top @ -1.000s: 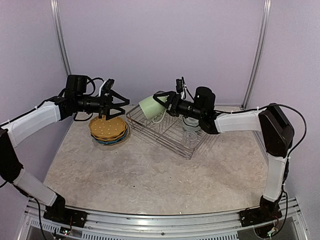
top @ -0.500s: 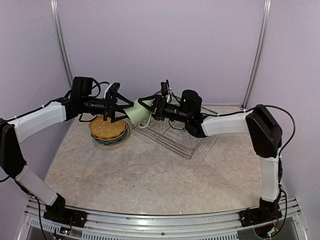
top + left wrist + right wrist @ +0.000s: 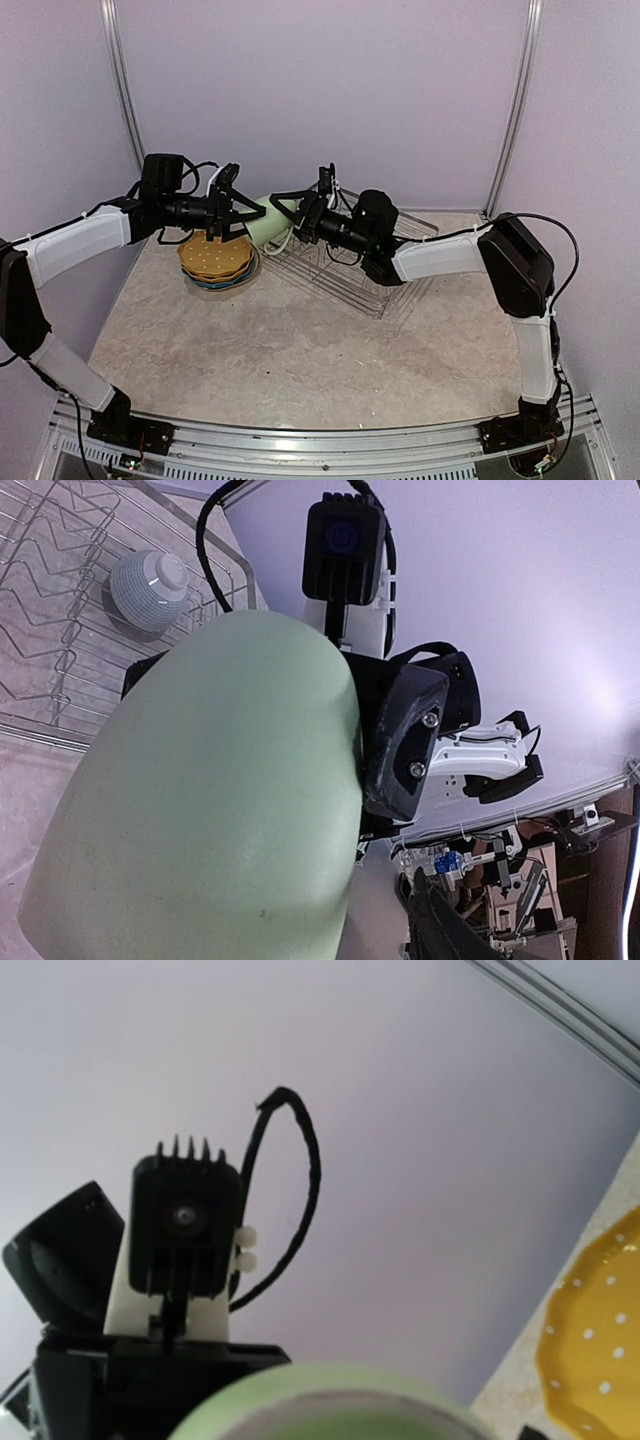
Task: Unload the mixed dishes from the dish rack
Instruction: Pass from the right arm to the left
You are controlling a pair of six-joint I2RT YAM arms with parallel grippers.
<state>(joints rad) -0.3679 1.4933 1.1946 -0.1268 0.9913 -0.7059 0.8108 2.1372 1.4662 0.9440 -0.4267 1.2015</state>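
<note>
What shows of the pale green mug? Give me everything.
The pale green mug is smooth and matte, ceramic by its look, with a paler loop handle hanging underneath. It lies tipped on its side in mid-air, between the stack of plates and the dish rack. The right tool grips its base end. The left tool reaches around its rim end with fingers spread; contact is unclear.

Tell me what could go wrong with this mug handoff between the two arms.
1. The pale green mug hangs in midair, held by the right gripper, while the left gripper around it looks open; an early release could drop it.
2. The stack of plates lies just beside and below; a falling mug might chip it.
</note>
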